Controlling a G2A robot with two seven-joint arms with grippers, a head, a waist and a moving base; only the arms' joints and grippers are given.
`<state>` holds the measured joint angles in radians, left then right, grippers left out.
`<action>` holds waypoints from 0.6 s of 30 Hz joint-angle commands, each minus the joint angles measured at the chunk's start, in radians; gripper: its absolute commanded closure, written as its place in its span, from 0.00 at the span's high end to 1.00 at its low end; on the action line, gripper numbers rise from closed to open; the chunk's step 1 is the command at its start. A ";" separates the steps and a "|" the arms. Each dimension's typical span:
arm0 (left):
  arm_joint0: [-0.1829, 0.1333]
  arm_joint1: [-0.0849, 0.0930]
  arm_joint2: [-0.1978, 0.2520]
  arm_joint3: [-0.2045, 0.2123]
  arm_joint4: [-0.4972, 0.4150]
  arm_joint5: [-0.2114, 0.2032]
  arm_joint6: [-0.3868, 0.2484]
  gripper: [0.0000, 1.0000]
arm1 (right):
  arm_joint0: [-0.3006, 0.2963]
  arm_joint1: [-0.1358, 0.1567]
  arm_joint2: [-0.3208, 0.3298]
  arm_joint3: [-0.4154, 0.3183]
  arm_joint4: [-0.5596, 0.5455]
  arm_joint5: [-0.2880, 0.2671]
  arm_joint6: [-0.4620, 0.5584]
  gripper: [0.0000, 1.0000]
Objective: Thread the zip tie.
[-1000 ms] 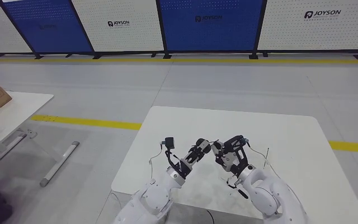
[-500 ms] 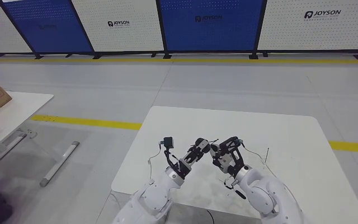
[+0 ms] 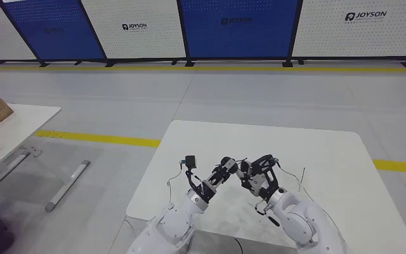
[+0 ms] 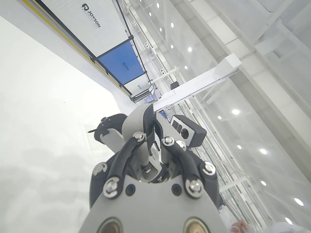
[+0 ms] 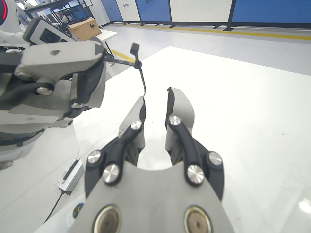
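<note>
A black zip tie (image 5: 140, 73) hangs in the air above the white table (image 3: 317, 146). My left gripper (image 5: 103, 58) is shut on one end of its strap. The square head (image 5: 134, 48) sticks up past a bend, and the tail curves down to the tip of one finger (image 5: 142, 105) of my right gripper (image 5: 156, 99). That gripper is open and the tail lies at its edge, not between the pads. From above, the left gripper (image 3: 229, 166) and right gripper (image 3: 249, 172) are almost touching over the table's middle. In the left wrist view my left gripper (image 4: 151, 116) has its fingers pressed together.
A thin dark stick (image 3: 303, 173) lies on the table to the right of the arms. A second white table with a cardboard box (image 5: 83, 29) stands off to the left. The table's front edge is close under both arms.
The right gripper has shifted slightly toward the left gripper and a little toward the front edge. The left gripper has barely moved and still holds the tie.
</note>
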<state>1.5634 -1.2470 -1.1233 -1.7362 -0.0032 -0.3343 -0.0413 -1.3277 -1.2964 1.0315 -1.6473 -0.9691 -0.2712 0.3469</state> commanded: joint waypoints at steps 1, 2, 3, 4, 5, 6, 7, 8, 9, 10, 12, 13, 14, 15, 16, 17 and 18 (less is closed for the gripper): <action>0.001 0.000 -0.001 0.000 0.000 -0.001 -0.001 0.00 | 0.001 0.000 -0.002 0.000 -0.001 0.001 -0.001 0.19; 0.001 0.000 -0.001 0.000 0.001 -0.001 -0.002 0.00 | 0.002 0.000 -0.003 0.000 -0.002 0.002 -0.002 0.20; 0.001 0.001 -0.001 0.001 0.002 -0.001 -0.004 0.00 | 0.003 0.000 -0.003 0.000 -0.002 0.002 -0.003 0.20; 0.001 0.001 -0.001 0.001 0.003 0.000 -0.005 0.00 | 0.004 -0.001 -0.004 0.000 -0.002 0.002 -0.003 0.21; 0.001 0.001 -0.001 0.002 0.004 0.000 -0.007 0.00 | 0.005 -0.001 -0.004 -0.001 -0.001 0.002 -0.003 0.22; 0.001 0.001 0.000 0.002 0.005 0.001 -0.009 0.00 | 0.006 -0.001 -0.004 -0.002 -0.001 0.002 -0.002 0.24; 0.000 0.001 0.000 0.003 0.005 0.001 -0.010 0.00 | 0.007 0.000 -0.004 -0.003 -0.001 0.002 -0.002 0.25; 0.000 0.001 0.001 0.003 0.006 0.002 -0.010 0.00 | 0.007 0.000 -0.004 -0.004 -0.001 0.001 -0.001 0.26; -0.001 0.001 0.003 0.004 0.007 0.002 -0.011 0.00 | 0.008 0.000 -0.004 -0.005 -0.001 0.001 0.000 0.27; -0.001 0.001 0.004 0.004 0.008 0.003 -0.013 0.00 | 0.008 0.000 -0.004 -0.006 0.000 0.000 0.000 0.27; -0.002 0.001 0.006 0.005 0.011 0.005 -0.015 0.00 | 0.010 0.000 -0.004 -0.008 0.002 0.000 -0.001 0.22; -0.003 0.001 0.006 0.006 0.014 0.006 -0.015 0.00 | 0.010 0.000 -0.003 -0.009 0.003 0.001 -0.002 0.19; -0.004 0.001 0.007 0.006 0.015 0.006 -0.015 0.00 | 0.011 0.000 -0.003 -0.009 0.003 0.002 -0.003 0.12; -0.004 0.000 0.007 0.006 0.015 0.006 -0.015 0.00 | 0.012 0.000 -0.003 -0.008 0.004 0.003 -0.003 0.00; -0.004 0.000 0.007 0.006 0.016 0.007 -0.015 0.00 | 0.013 0.000 -0.004 -0.008 0.003 0.004 -0.004 0.00; -0.005 0.000 0.007 0.006 0.016 0.007 -0.015 0.00 | 0.013 0.000 -0.004 -0.008 0.003 0.005 -0.004 0.00; -0.006 0.000 0.006 0.007 0.015 0.007 -0.014 0.00 | 0.014 -0.001 -0.005 -0.008 0.003 0.006 -0.004 0.00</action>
<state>1.5584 -1.2465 -1.1161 -1.7298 0.0129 -0.3274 -0.0563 -1.3144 -1.2968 1.0271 -1.6553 -0.9656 -0.2664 0.3428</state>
